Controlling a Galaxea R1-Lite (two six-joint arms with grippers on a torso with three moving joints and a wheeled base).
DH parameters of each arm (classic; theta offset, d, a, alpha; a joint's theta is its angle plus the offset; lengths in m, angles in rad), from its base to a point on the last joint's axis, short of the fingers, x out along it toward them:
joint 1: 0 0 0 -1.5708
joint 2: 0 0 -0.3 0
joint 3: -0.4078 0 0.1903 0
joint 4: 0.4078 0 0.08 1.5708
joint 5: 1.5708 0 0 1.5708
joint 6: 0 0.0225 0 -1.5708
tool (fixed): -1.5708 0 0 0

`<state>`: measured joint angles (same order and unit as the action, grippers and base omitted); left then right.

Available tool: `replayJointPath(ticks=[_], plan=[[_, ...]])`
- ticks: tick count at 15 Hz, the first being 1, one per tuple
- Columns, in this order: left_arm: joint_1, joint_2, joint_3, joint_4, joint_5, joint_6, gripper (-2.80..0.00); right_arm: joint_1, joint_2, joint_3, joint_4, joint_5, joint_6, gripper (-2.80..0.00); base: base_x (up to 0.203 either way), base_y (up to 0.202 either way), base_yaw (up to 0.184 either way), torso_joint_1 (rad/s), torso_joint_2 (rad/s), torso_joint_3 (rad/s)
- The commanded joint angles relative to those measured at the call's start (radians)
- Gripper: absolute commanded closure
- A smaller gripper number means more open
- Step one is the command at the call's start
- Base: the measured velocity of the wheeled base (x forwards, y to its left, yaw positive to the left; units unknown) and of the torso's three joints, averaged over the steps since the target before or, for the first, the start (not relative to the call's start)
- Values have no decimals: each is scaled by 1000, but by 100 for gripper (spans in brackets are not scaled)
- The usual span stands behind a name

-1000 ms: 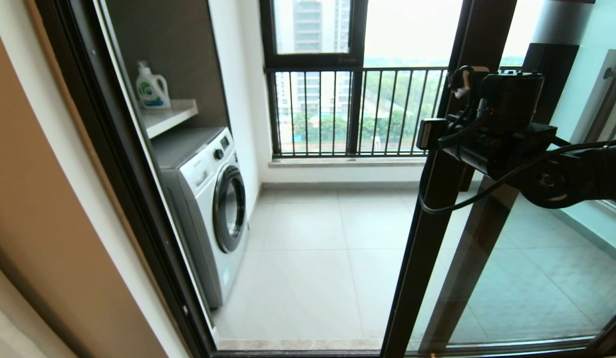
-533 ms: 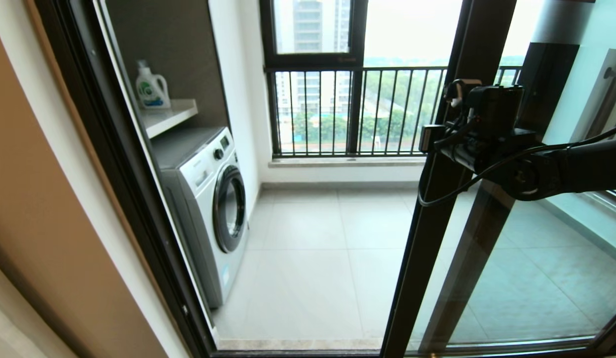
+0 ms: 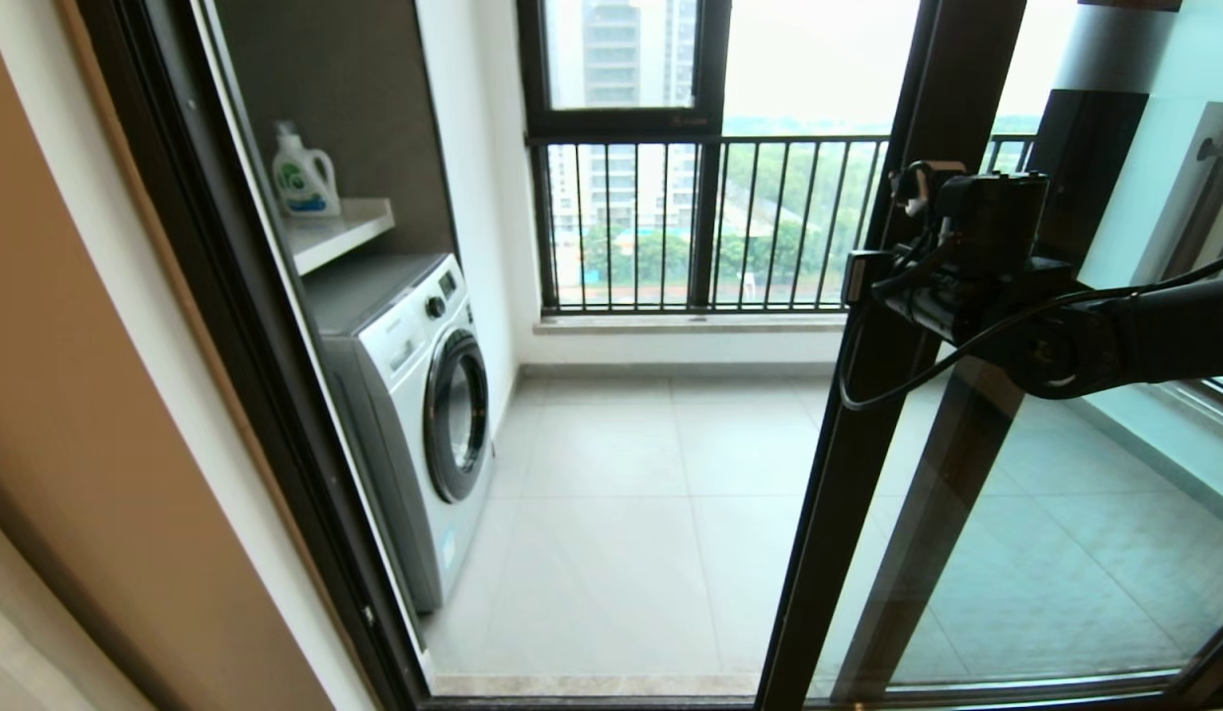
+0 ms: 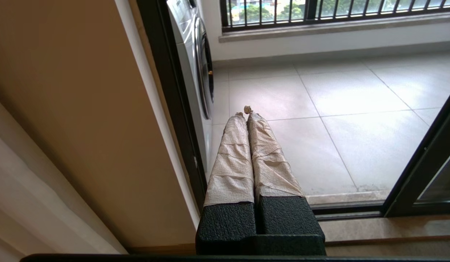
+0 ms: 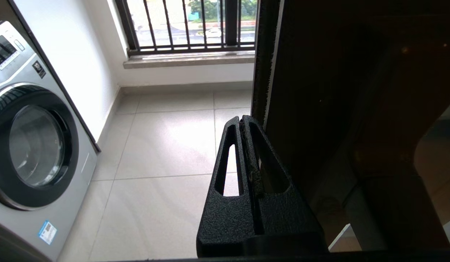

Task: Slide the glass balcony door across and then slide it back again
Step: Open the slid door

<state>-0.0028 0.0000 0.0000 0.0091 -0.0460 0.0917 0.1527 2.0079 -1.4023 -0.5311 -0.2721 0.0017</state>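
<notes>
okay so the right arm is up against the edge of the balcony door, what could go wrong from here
1. The right gripper is shut and only lies beside the glass balcony door frame edge, gripping nothing, so it may slip off when pushing.
2. A cable loops from the wrist across the frame and could snag.
3. The washing machine stands just inside the opening, so an overshooting arm might strike it.
</notes>
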Motion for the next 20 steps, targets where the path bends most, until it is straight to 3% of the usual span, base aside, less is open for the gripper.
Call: replayJointPath(ticks=[1, 20], plan=[[0, 2, 0, 0, 0, 0, 0, -15, -3, 2, -3, -9, 0, 0, 0, 0, 0, 0, 0, 0], [0, 2, 0, 0, 0, 0, 0, -170, -20, 31, -40, 2, -3, 0, 0, 0, 0, 0, 0, 0]])
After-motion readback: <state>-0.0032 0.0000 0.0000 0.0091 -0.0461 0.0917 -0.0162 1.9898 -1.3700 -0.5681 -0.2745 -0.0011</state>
